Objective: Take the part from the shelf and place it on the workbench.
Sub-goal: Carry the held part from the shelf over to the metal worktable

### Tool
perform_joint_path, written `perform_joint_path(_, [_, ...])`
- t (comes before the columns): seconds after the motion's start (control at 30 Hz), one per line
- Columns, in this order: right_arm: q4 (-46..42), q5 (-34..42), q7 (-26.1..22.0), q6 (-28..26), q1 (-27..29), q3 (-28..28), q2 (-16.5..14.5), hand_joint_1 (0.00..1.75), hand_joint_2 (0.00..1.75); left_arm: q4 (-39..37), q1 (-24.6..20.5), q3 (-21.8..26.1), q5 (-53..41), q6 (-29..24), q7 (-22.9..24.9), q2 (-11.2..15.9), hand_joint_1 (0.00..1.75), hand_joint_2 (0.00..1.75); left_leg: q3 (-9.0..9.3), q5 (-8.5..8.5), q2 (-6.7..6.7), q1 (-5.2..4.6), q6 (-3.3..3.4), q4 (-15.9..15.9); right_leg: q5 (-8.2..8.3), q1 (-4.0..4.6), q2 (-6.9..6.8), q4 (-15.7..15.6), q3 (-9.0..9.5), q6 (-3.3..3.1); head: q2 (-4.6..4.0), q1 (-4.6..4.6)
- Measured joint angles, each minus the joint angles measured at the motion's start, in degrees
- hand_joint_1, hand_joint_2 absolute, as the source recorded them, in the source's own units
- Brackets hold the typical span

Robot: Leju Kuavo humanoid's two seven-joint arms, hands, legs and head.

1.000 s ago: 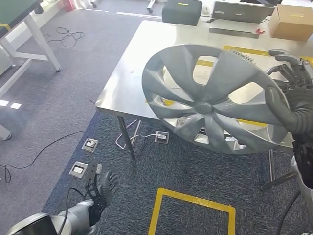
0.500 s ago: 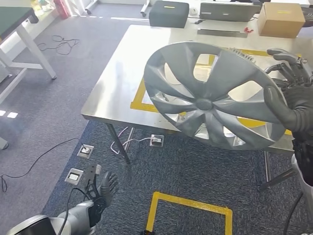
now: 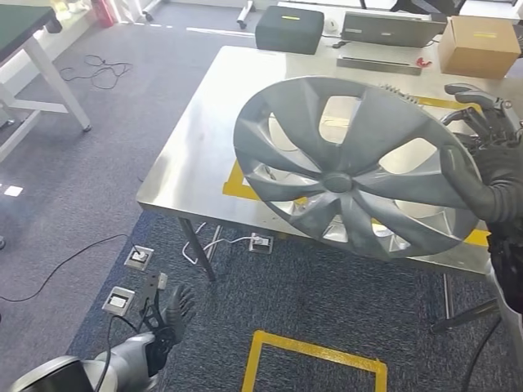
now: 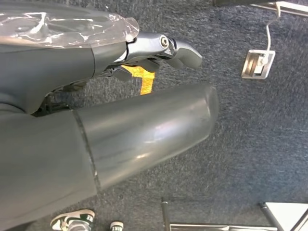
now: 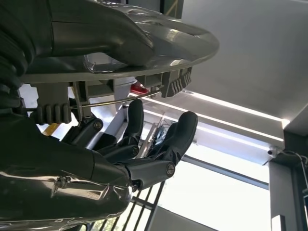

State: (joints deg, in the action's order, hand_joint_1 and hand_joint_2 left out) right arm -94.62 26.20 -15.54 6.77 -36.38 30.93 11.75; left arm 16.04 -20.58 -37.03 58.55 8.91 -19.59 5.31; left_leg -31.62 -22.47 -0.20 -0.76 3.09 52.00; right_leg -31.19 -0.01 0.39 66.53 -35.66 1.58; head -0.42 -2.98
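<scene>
One wheel cover [image 3: 351,167] gripped at rim by right hand [image 3: 487,175], above workbench [image 3: 203,155] front edge. Left hand [image 3: 172,314] low, fingers apart, holding nothing. Best lowered flat, well inside the edge, w/o tilting.

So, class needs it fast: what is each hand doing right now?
Left hand: open, holding nothing, hanging low.
Right hand: holding the hubcap by its rim.

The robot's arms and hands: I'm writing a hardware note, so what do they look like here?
The left arm is a glossy silver shell with a thin black cable looping beside it, ending in a dark grey left hand with black linkages. The right hand is dark grey too: a thick smooth thumb, slimmer fingers with silver metal links and screws, and a ribbed dark cover at the wrist.
</scene>
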Motion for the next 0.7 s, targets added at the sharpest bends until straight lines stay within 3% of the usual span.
perform_joint_path(0.07, [0.0, 0.0, 0.0, 0.0, 0.3, 0.0, 0.0, 1.75, 1.75, 0.0, 0.2, 0.0, 0.0, 0.0, 0.0, -0.1, 0.00, 0.00, 0.79, -0.80, -0.06, 0.11, -0.20, 0.0, -1.26, -0.38, -0.02, 5.1, -3.85, 0.47, 0.00, 0.05])
perform_joint_path(0.1, [0.0, 0.0, -0.1, 0.1, 0.4, 0.1, 0.0, 1.75, 1.75, 0.0, 0.3, 0.0, 0.0, 0.0, 0.0, -0.1, 0.00, 0.00, 1.30, -1.25, -0.12, 0.20, -0.33, 0.1, -0.62, -0.56, -0.04, 5.1, -4.60, 0.52, 0.00, 0.07])
perform_joint_path(0.2, [0.1, -0.2, -0.1, 0.2, 0.6, 0.0, 0.0, 1.75, 1.75, 0.0, 0.4, 0.0, 0.0, 0.0, 0.0, -0.2, 0.00, 0.00, 3.47, -3.03, -0.34, 0.59, -1.10, 0.2, 7.30, -1.00, -0.07, -6.4, -1.14, 0.59, 0.00, 0.30])
perform_joint_path(0.23, [0.1, -0.2, -0.1, 0.3, 0.6, -0.1, 0.0, 1.75, 1.75, 0.0, 0.3, 0.0, -0.1, 0.0, 0.0, -0.2, 0.00, 0.00, 3.83, -3.55, -0.35, 0.65, -1.46, 0.3, 9.13, -0.93, -0.09, -10.2, -0.01, 0.54, 0.00, 0.48])
perform_joint_path(0.27, [0.2, -0.3, -0.1, 0.3, 0.6, -0.1, 0.0, 1.75, 1.75, 0.0, 0.2, 0.0, -0.2, 0.0, 0.0, -0.2, 0.00, 0.00, 3.74, -3.82, -0.34, 0.67, -1.77, 0.3, 10.04, -0.81, -0.06, -12.0, 0.60, 0.31, 0.00, 0.56])
perform_joint_path(0.37, [0.2, -0.6, -0.1, 0.3, 0.8, -0.3, -0.1, 1.75, 1.75, -0.1, 0.1, 0.0, -0.4, 0.1, 0.0, -0.3, 0.00, 0.00, 3.08, -4.04, -0.30, 0.65, -2.63, 0.8, 9.82, -0.45, 0.10, -12.9, 1.17, -1.00, 0.00, 0.29])
perform_joint_path(0.43, [0.2, -0.9, 0.1, 0.3, 0.9, -0.5, 0.0, 1.75, 1.75, 0.0, 0.0, 0.0, -0.6, 0.2, 0.1, -0.5, 0.00, 0.00, 0.77, -3.46, -0.24, 0.71, -3.12, 4.8, 9.36, -0.57, 0.10, -13.3, 2.19, -1.69, 0.00, 0.01])
perform_joint_path(0.5, [0.2, -1.0, 0.2, 0.2, 1.1, -0.6, 0.0, 1.75, 1.75, -0.1, 0.0, 0.0, -0.7, 0.3, 0.1, -0.5, 0.00, 0.00, -5.20, -3.79, -0.16, 0.77, -3.47, 13.3, 8.76, -0.65, 0.15, -13.7, 3.26, -2.16, 0.00, -0.29])
perform_joint_path(0.57, [0.1, -1.0, 0.1, 0.1, 1.2, -0.6, 0.0, 1.75, 1.75, -0.1, 0.1, 0.0, -0.8, 0.3, 0.3, -0.6, 0.00, 0.00, -11.49, -6.62, -0.14, 0.77, -3.64, 20.3, 7.85, -0.60, 0.25, -13.8, 4.26, -2.35, 0.00, -0.60])
perform_joint_path(0.6, [0.1, -1.0, 0.2, 0.1, 1.3, -0.7, 0.0, 1.75, 1.75, -0.1, 0.2, 0.0, -0.8, 0.3, 0.3, -0.6, 0.00, 0.00, -13.45, -7.73, -0.15, 0.76, -3.62, 21.6, 7.33, -0.55, 0.31, -13.8, 4.90, -2.39, 0.00, -0.75])
perform_joint_path(0.63, [0.1, -1.0, 0.2, 0.1, 1.4, -0.7, 0.0, 1.75, 1.75, -0.1, 0.2, 0.0, -0.8, 0.3, 0.3, -0.6, 0.00, 0.00, -14.31, -7.78, -0.15, 0.75, -3.50, 21.0, 6.79, -0.48, 0.36, -13.8, 5.65, -2.40, 0.00, -0.86])
perform_joint_path(0.67, [0.1, -1.0, 0.3, 0.1, 1.4, -0.7, 0.0, 1.75, 1.75, -0.1, 0.2, 0.0, -0.9, 0.3, 0.4, -0.6, 0.00, 0.00, -13.87, -6.16, -0.15, 0.69, -3.25, 18.2, 6.23, -0.42, 0.40, -13.8, 6.50, -2.37, 0.00, -0.92])
perform_joint_path(0.7, [0.1, -1.0, 0.3, 0.1, 1.4, -0.8, 0.0, 1.75, 1.75, -0.1, 0.2, 0.0, -0.9, 0.3, 0.4, -0.6, 0.00, 0.00, -12.52, -3.32, -0.16, 0.59, -2.88, 13.9, 5.66, -0.38, 0.45, -13.8, 7.36, -2.30, 0.00, -0.96])
